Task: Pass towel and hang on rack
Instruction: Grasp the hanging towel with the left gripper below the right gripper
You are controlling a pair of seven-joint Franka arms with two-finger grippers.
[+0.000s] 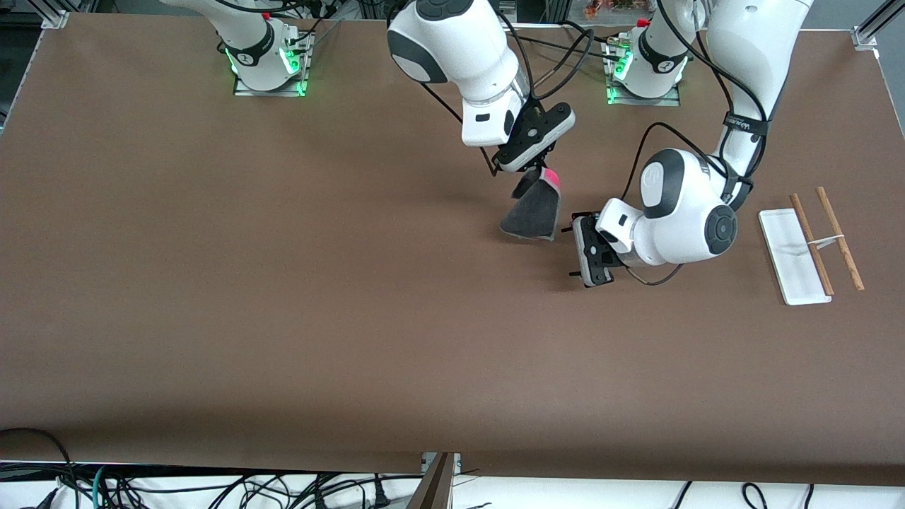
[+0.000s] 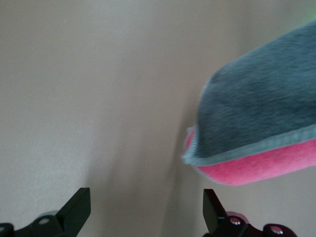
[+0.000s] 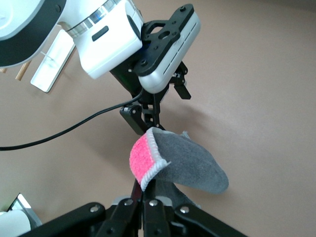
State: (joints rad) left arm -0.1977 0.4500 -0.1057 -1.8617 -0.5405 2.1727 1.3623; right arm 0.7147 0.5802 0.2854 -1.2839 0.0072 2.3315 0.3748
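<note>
My right gripper [image 1: 528, 175] hangs over the middle of the table, shut on one corner of the towel [image 1: 532, 213]. The towel is dark grey with pale trim and a pink patch, and it dangles well above the table. In the right wrist view my fingers [image 3: 143, 195] pinch the towel [image 3: 190, 165]. My left gripper [image 1: 570, 252] is open and empty, level with the towel's lower edge and close beside it, toward the left arm's end. In the left wrist view the towel [image 2: 256, 118] hangs ahead of my open left gripper [image 2: 146, 200], apart from the fingers. The rack [image 1: 813, 244] lies at the left arm's end.
The rack's white base [image 1: 792, 265] and two brown rods lie flat on the brown table, and it also shows in the right wrist view [image 3: 49, 66]. The left arm's wrist [image 1: 689, 212] sits between the towel and the rack. Cables trail by the arm bases.
</note>
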